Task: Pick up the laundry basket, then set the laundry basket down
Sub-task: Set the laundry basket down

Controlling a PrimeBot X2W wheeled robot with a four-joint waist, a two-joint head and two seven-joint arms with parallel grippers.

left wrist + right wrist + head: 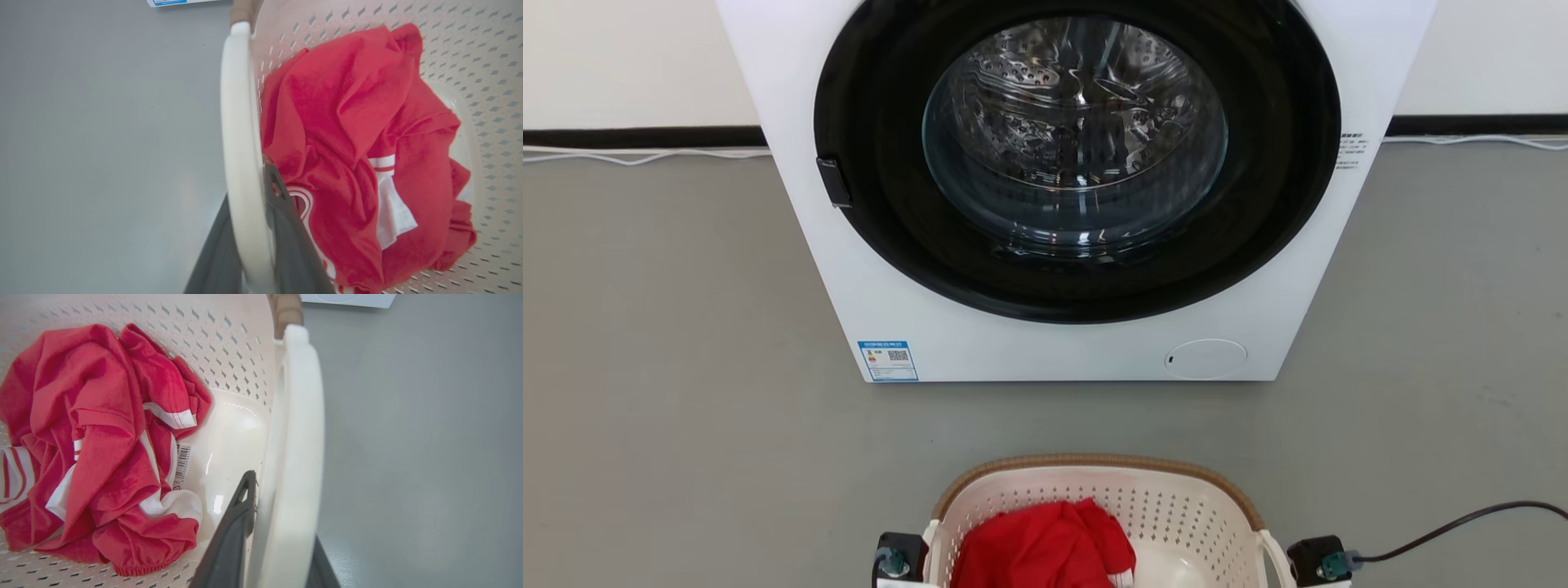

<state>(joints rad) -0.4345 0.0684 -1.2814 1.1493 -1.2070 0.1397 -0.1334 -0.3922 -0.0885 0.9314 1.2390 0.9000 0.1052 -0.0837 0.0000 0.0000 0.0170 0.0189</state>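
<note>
Grey floor (645,408), white washing machine (1029,343) with a round glass door by the back wall. Left to right at the bottom of the head view: our left pincer (249,196) straddles the left handle (239,122), one finger inside the basket, one outside, both pressed on it, so gripping. Laundry basket (1176,506) is centred before the machine, well apart from it, with a red garment (1045,547) with white trim bunched inside. Our right pincer (286,510) clamps the right handle (300,416) the same way. Black cable (1462,523) trails off right. We can't tell if the basket is off the floor.
</note>
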